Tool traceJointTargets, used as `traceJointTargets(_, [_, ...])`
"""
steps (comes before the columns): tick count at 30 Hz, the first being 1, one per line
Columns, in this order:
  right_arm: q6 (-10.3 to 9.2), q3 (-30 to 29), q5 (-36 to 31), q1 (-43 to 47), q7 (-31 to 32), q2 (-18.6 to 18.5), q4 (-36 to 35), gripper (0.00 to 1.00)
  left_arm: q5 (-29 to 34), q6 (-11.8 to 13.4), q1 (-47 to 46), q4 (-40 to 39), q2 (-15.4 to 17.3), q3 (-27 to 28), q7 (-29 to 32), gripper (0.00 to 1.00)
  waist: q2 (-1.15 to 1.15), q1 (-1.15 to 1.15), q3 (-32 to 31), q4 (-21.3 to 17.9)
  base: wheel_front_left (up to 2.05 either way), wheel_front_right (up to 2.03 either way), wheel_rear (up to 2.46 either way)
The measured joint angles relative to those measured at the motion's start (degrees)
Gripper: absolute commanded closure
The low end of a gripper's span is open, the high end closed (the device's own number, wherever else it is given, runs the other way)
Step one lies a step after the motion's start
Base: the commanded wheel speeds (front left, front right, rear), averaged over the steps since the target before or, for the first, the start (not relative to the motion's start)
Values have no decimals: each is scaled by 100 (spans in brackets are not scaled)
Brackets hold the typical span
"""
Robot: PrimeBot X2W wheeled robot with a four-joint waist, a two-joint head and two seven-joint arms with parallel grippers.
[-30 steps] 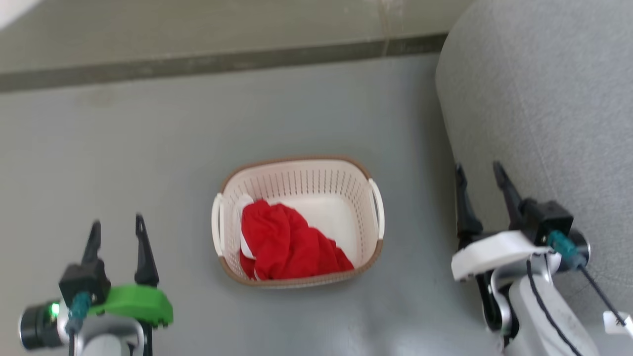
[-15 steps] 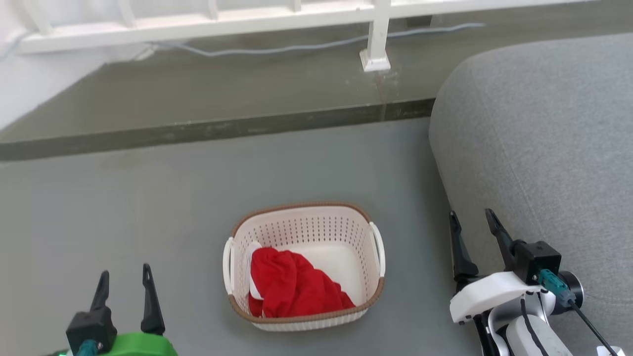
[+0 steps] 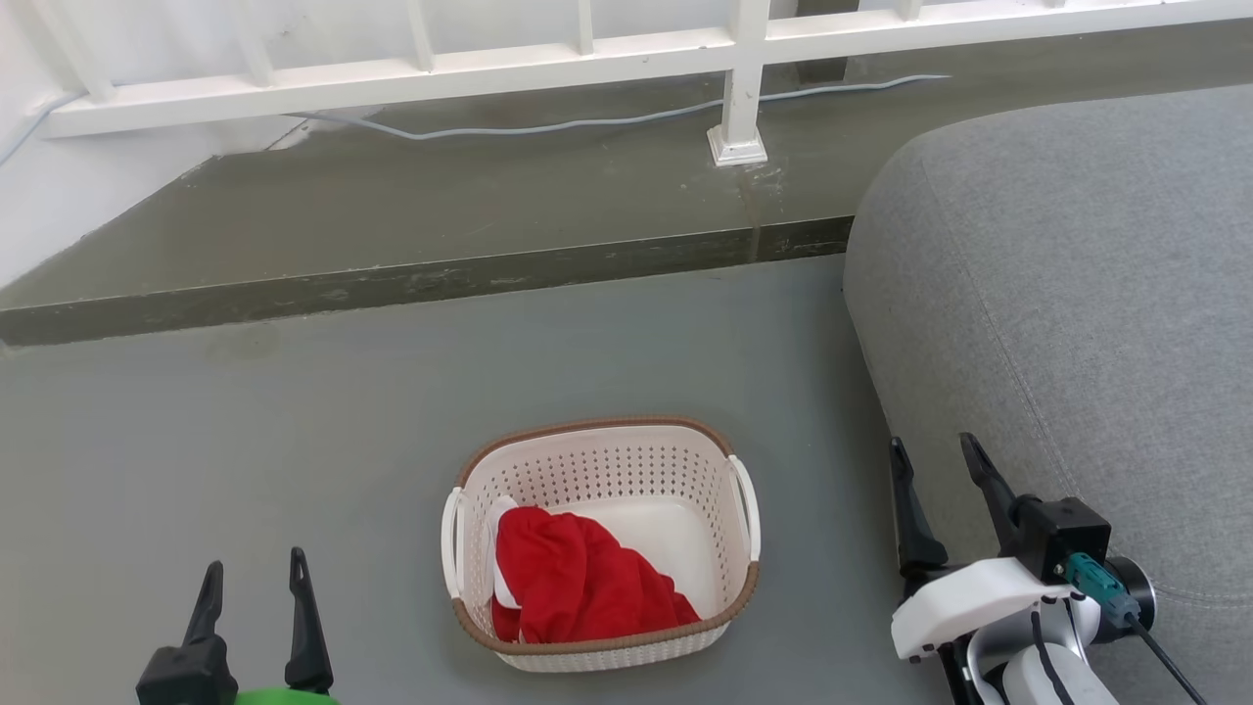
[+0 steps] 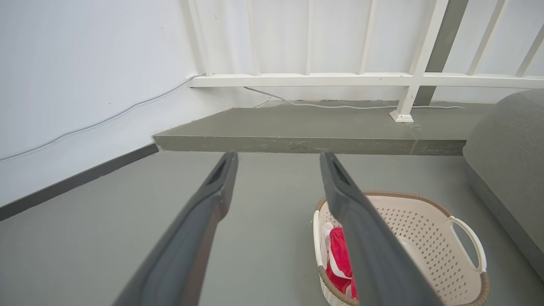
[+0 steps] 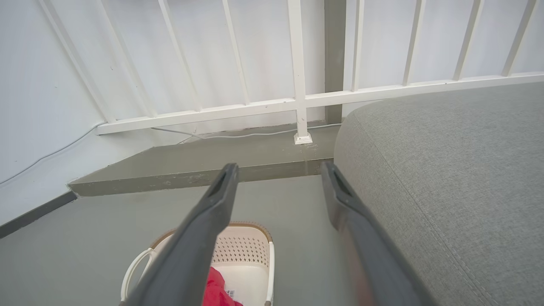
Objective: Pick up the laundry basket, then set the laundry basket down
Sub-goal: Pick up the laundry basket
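Currently, head view: framing has lifted over the last second. The white railing (image 3: 587, 59), the raised step (image 3: 440, 215) and a cable (image 3: 548, 125) are now visible, and the laundry basket (image 3: 607, 470) sits lower in frame. I read this as camera motion, not basket motion. The basket rests on the grey floor, just left of the grey upholstered seat (image 3: 1077, 294), with red cloth (image 3: 578, 578) heaped against its left wall. Left gripper (image 3: 255, 578) is at lower left, fingers parted, nothing between them, well apart from the basket. Right gripper (image 3: 932, 460) is at lower right, fingers likewise parted and empty, near the seat edge and beside the basket without touching it.

Left wrist view: left gripper (image 4: 278, 170) wide apart, empty, pointing over bare floor. Basket (image 4: 425, 229) lies low and right of the fingers, one white handle (image 4: 467, 238) plain.

Right wrist view: right gripper (image 5: 278, 178) spread, empty. Basket (image 5: 242, 246) low, partly behind the left finger.

Judgement: no grasp made, pick-up not begun. The wider framing suggests the robot is surveying. Both arms must next close in on the side handles.
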Motion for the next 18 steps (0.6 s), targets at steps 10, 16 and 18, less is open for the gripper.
traceJointTargets(10, [0, -1, 0, 5, 0, 1, -113, 0, 1, 41, 109, -136, 5, -35, 0, 0, 0, 0, 103, -8, 0, 0, 0])
traceJointTargets(16, [2, -29, -1, -33, 0, 2, -135, 0, 5, 41, 111, -153, 9, -37, -1, 0, 0, 0, 338, -27, 0, 0, 0])
traceJointTargets(18, [2, -52, -2, -79, 0, 2, -135, 0, 32, 41, 97, -152, 10, -43, 0, 0, 0, 0, 441, -33, 0, 0, 0])
